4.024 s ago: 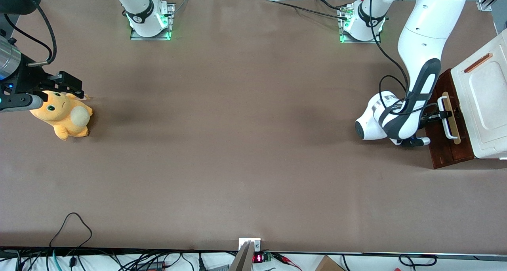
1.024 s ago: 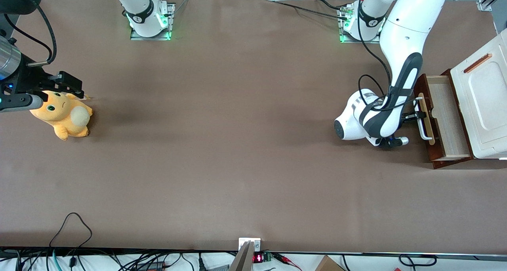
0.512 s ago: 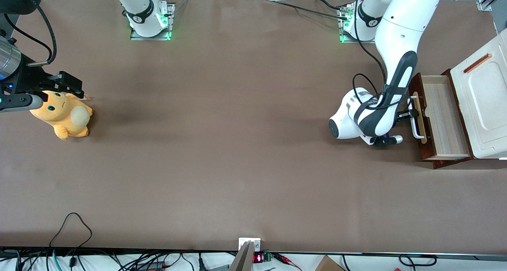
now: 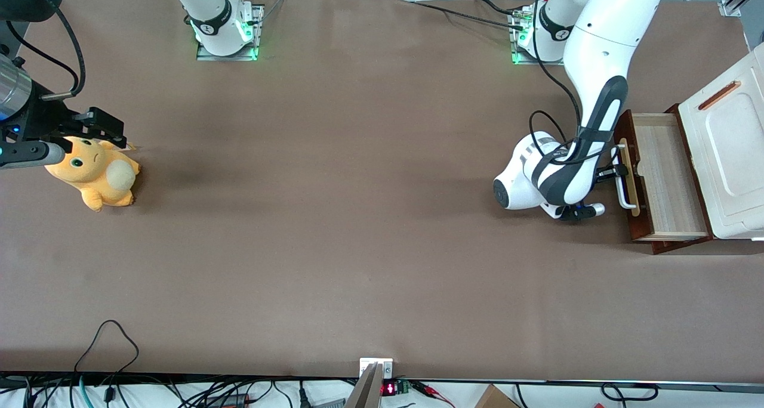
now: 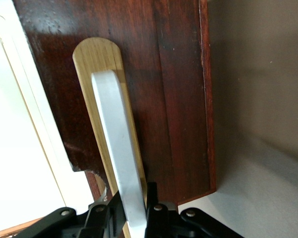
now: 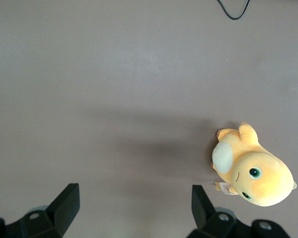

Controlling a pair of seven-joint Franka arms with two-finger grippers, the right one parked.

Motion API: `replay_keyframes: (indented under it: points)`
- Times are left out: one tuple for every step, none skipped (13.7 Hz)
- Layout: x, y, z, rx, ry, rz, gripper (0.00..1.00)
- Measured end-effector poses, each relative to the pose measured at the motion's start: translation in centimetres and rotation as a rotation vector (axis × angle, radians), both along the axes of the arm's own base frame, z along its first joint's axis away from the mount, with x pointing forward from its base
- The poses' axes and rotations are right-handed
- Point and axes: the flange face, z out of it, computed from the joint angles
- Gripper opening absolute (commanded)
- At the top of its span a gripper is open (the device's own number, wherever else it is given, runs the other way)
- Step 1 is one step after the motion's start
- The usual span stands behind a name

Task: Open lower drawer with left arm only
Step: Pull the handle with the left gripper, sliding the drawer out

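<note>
The lower drawer (image 4: 665, 175) stands pulled well out of its cabinet, showing its light wood inside. Its dark red-brown front (image 5: 164, 99) carries a pale wood strip (image 5: 97, 54) with a white loop handle (image 4: 625, 187) (image 5: 116, 144). The left arm (image 4: 597, 68) reaches down in front of the drawer. Its black gripper (image 4: 619, 170) (image 5: 134, 218) is shut on the handle, with one finger (image 5: 151, 196) pressed against each side of the white bar.
The white cabinet top panel (image 4: 731, 151) with an orange-brown slot overhangs the drawer at the working arm's end of the table. An orange plush toy (image 4: 95, 172) (image 6: 251, 171) lies toward the parked arm's end. Brown table surface (image 4: 358, 205) spreads between them.
Four seconds ago the drawer was closed; the gripper has drawn it out by the handle toward the parked arm's end. In the last half second it barely moved.
</note>
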Motion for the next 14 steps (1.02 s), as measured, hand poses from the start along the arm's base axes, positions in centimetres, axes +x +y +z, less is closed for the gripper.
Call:
replay_keyframes:
  points:
    - [0.02,-0.14,0.04,-0.003,-0.002,0.002,0.14]
    - [0.02,-0.24,0.06,-0.004,-0.003,0.003,0.14]
    - [0.01,-0.31,0.07,-0.005,-0.004,0.003,0.14]
    - [0.02,-0.32,0.08,-0.005,-0.006,0.004,0.14]
    - [0.05,-0.29,0.08,-0.006,-0.016,0.010,0.14]
    - [0.09,-0.27,0.10,-0.008,-0.020,0.013,0.14]
    - [0.11,-0.28,0.11,-0.008,-0.021,0.015,0.14]
    - [0.11,-0.28,0.12,-0.010,-0.022,0.016,0.14]
    - [0.14,-0.28,0.11,-0.012,-0.023,0.017,0.14]
    - [0.14,-0.32,0.12,-0.013,-0.023,0.017,0.14]
    - [0.14,-0.41,0.14,-0.013,-0.023,0.017,0.14]
    - [0.14,-0.52,0.17,-0.014,-0.024,0.018,0.14]
    - [0.12,-0.66,0.19,-0.015,-0.024,0.018,0.14]
    - [0.09,-0.82,0.20,-0.016,-0.024,0.017,0.14]
